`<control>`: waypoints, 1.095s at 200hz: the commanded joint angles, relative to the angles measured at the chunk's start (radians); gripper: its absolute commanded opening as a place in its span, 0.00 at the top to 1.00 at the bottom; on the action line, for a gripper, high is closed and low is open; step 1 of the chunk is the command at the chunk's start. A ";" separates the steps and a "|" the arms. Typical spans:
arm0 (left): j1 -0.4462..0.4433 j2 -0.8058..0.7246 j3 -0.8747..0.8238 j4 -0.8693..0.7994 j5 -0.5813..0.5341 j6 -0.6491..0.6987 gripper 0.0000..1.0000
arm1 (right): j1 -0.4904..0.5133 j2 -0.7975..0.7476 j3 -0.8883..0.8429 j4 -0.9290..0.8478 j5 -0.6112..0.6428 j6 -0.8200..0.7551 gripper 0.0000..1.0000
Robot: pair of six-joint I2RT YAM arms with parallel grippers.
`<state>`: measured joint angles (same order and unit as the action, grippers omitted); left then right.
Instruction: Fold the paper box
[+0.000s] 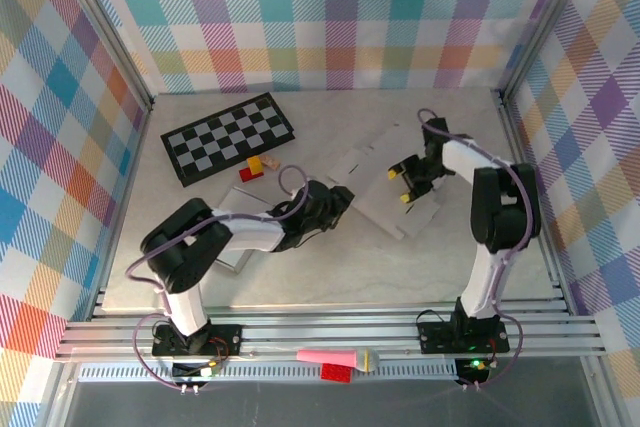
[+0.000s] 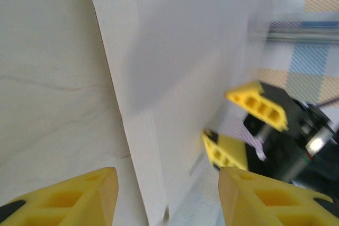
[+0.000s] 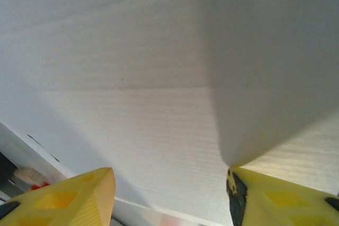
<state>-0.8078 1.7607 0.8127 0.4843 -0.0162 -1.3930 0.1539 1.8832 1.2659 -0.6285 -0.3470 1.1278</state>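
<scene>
Paperboard, unfolded: paper box point(image 1: 372, 162) lying as a flat white blank on the desk point(image 1: 330, 267), right of centre, between the two arms and well apart from the checkerboard point(image 1: 228, 137) and the small red and yellow blocks point(image 1: 258, 167) at the back left.

Left claw point(image 1: 338, 203) just beside the blank's left edge, spread wide, pinching nothing. Seen from the left wrist, yellow fingers point(image 2: 79, 194) parted, with the sheet's near end running down between them.

Right claw point(image 1: 405, 185) low over the middle of the blank, likewise spread and holding nothing. From the right wrist, one fingertip point(image 3: 249, 194) close against a shadowed panel, possibly a flap raised off the desk, though too close a view to be sure.

Judged light, thin and floppy across the wide panels, stiffer along the scored creases. Smooth enough to skate over the desk under a sideways push. Easily dented or torn at the slots.

Best taken by a free edge or flap near a crease, with the other claw pressing the base panel down.
</scene>
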 commanded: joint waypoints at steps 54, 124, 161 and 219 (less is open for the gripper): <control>0.024 -0.119 -0.091 -0.053 0.050 0.048 0.43 | -0.026 -0.140 0.124 -0.142 0.110 -0.186 0.42; 0.027 -0.114 -0.109 -0.069 0.037 0.021 0.42 | -0.231 0.158 0.351 -0.227 0.054 -0.436 0.44; 0.021 -0.056 -0.133 0.043 0.044 -0.022 0.43 | -0.237 0.262 0.401 -0.259 0.051 -0.444 0.44; 0.020 -0.059 -0.164 0.048 0.027 -0.021 0.44 | -0.236 0.304 0.415 -0.285 0.077 -0.451 0.44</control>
<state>-0.7891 1.6939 0.6754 0.4820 0.0242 -1.3991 -0.0875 2.1639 1.6520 -0.8631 -0.2844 0.7055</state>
